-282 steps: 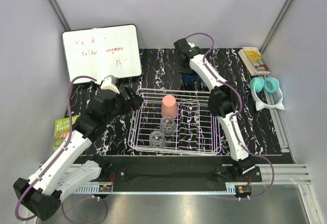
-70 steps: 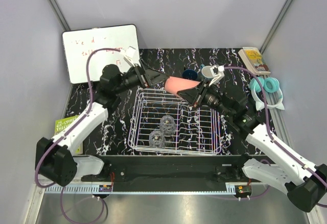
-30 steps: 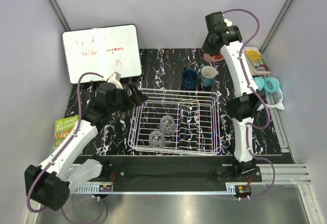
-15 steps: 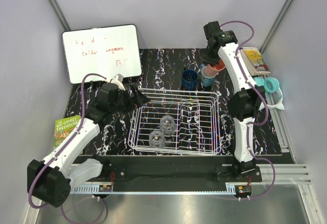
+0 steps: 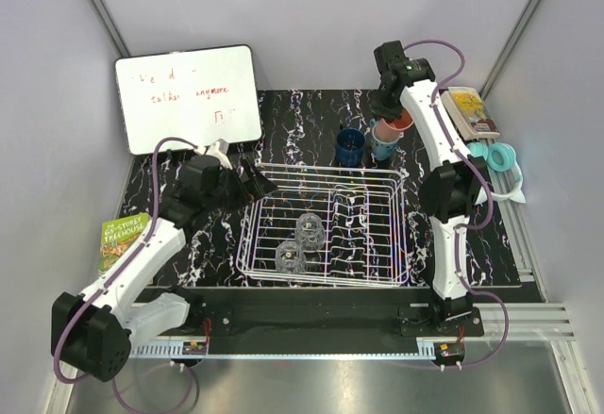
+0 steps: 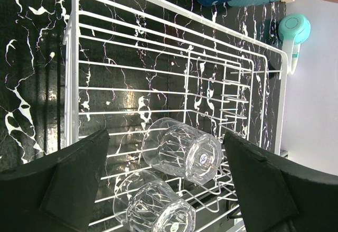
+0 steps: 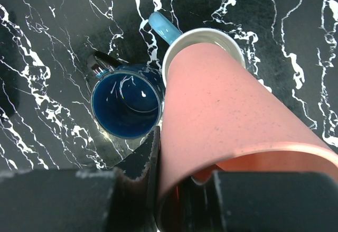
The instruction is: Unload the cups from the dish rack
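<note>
The white wire dish rack holds two clear glass cups standing upside down; they also show in the left wrist view. My left gripper is open and empty at the rack's far left corner. My right gripper is shut on the rim of the salmon-pink tumbler, one finger outside. The tumbler hangs over the teal mug. The dark blue cup stands beside the mug on the table.
A whiteboard leans at the back left. A green book lies at the left edge. Another book and teal headphones lie at the right.
My right gripper has moved up with the salmon-pink tumbler toward the teal mug. My left gripper has barely moved by the rack's corner.
</note>
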{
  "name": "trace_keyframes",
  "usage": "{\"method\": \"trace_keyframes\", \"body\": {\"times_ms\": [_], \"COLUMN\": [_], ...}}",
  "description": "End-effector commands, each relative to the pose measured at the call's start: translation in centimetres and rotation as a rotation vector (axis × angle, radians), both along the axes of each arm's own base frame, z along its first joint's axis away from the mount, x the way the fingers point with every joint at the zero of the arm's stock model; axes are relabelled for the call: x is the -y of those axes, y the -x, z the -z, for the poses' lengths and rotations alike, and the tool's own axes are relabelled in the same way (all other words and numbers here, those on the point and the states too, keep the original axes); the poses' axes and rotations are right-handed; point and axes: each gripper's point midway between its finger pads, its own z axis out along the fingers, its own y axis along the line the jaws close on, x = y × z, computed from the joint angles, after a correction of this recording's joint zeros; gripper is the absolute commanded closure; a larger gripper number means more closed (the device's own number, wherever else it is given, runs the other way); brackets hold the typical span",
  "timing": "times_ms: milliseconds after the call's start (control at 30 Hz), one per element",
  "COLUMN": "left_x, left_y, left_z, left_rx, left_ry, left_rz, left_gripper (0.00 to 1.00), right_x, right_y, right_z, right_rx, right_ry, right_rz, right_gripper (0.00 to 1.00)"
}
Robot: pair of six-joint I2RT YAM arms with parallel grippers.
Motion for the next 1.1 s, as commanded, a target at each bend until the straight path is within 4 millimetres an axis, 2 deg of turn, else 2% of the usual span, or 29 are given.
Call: {"method": "trace_keyframes", "body": {"times_ms": [0, 367, 433, 500, 600, 700, 933, 1033, 1067], "left_x": [0.4, 0.9, 0.9, 0.9, 0.9, 0.8, 0.9, 0.8, 0.8], "left_y": [-0.6, -1.0, -0.9, -0.9, -0.8, -0.8, -0.7, -0.7, -0.7], "left_z": [-0.3, 0.7, 0.8, 0.8, 0.7, 0.5, 0.4, 0.3, 0.2], "left_rx": [0.03, -0.002, -0.005, -0.003, 0.002, 0.006, 0.005, 0.015, 0.021], "left_ry": [0.013, 0.011, 0.011, 0.01, 0.011, 0.014, 0.021, 0.019, 0.016], "left_rz": [0.015, 0.028, 0.029, 0.032, 0.031, 0.028, 0.027, 0.023, 0.025], "left_gripper": [0.06, 0.07, 0.06, 0.07, 0.07, 0.06, 0.06, 0.06, 0.06], "right_x": [-0.9, -0.9, -0.9, -1.1, -1.1, -1.2, -1.1, -1.3, -1.5], "right_y": [-1.8, -2.6, -2.7, -2.7, -2.8, -2.7, -2.4, -1.9, -1.5], "right_z": [-0.1, 2.0, 2.2, 1.8, 1.0, 0.1, -1.6, -3.5, -4.9], "right_rx": [0.048, 0.02, 0.017, 0.025, 0.042, 0.062, 0.093, 0.127, 0.156], "right_ry": [-0.015, 0.011, 0.014, 0.01, 0.004, -0.006, -0.015, -0.032, -0.039], "right_rz": [-0.026, -0.031, -0.033, -0.038, -0.043, -0.048, -0.054, -0.058, -0.06], "right_gripper": [1.0, 1.0, 0.95, 0.84, 0.72, 0.66, 0.58, 0.57, 0.57]}}
